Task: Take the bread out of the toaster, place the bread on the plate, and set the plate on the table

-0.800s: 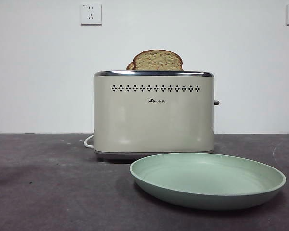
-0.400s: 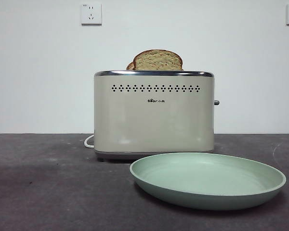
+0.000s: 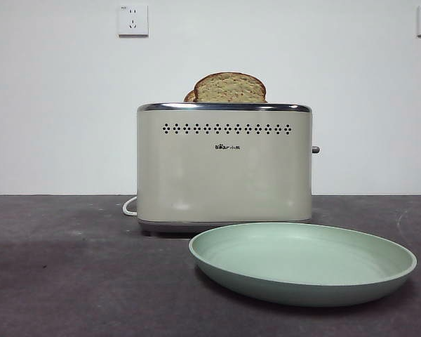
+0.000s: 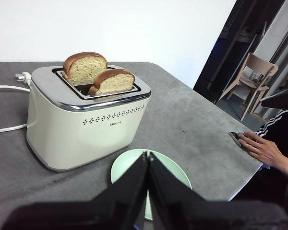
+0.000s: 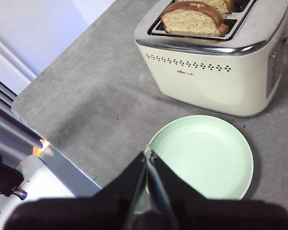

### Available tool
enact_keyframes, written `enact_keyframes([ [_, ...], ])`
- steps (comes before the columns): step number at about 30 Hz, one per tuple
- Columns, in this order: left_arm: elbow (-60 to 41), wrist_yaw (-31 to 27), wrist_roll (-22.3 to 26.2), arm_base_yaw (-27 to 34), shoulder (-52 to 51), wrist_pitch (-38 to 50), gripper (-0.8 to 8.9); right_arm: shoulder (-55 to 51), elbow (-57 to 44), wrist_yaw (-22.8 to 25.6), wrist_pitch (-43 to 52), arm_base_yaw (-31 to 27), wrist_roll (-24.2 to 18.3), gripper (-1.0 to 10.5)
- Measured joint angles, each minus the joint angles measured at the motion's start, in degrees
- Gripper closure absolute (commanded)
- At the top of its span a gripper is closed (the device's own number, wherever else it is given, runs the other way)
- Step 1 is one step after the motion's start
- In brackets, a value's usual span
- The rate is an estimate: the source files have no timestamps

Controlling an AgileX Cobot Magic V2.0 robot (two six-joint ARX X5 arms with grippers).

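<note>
I see the tabletop [image 3: 70, 281], dark grey-brown and scuffed, carrying everything. On it stands the toaster [image 3: 224, 168], cream with a chrome top rim, a row of dot holes and a small side knob [image 3: 315, 149]; its white cord [image 4: 5, 108] trails away across the tabletop behind it. Just in front of the toaster, apart from its base, the pale mint-green plate [image 3: 303, 263] lies flat with nothing on it. The bread [image 3: 229, 88] stands upright in the toaster's slot nearer the dotted face, its rounded crust rising above the rim, and a second slice [image 4: 85, 68] stands in the slot behind it. My left gripper [image 4: 148, 155] hangs high to the left of the plate, well clear of the toaster, its fingers pressed together with nothing between them. My right gripper [image 5: 149, 154] hangs to the right of the plate, also well up, fingers likewise closed together on nothing. A person's hand [image 4: 266, 149] rests at the tabletop's far corner.
</note>
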Motion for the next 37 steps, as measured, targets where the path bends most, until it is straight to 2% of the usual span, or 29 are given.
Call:
enact_keyframes([
  [4, 0.0, 0.0, 0.0, 0.0, 0.0, 0.0, 3.01, 0.0, 0.0, 0.0, 0.0, 0.0, -0.1, 5.3],
  [5, 0.0, 0.0, 0.0, 0.0, 0.0, 0.0, 2.83, -0.1, 0.0, 0.0, 0.0, 0.0, -0.2, 4.7],
  [7, 0.0, 0.0, 0.0, 0.0, 0.0, 0.0, 2.83, 0.0, 0.0, 0.0, 0.0, 0.0, -0.1, 4.0],
  [12, 0.0, 0.0, 0.0, 0.0, 0.3, 0.7, 2.83, 0.0, 0.0, 0.0, 0.0, 0.0, -0.1, 4.1],
  [24, 1.1, 0.1, 0.2, -0.7, 10.3, 14.6, 2.83, 0.8, 0.0, 0.0, 0.0, 0.0, -0.2, 4.1],
  [32, 7.5, -1.8, 0.9, -7.7, 24.4, 23.0, 2.83, 3.5, 0.0, 0.0, 0.0, 0.0, -0.2, 4.1],
  [37, 14.1, -10.0, 5.0, -15.0, 35.1, 23.2, 2.84, 4.9, 0.0, 0.1, 0.0, 0.0, -0.2, 4.1],
])
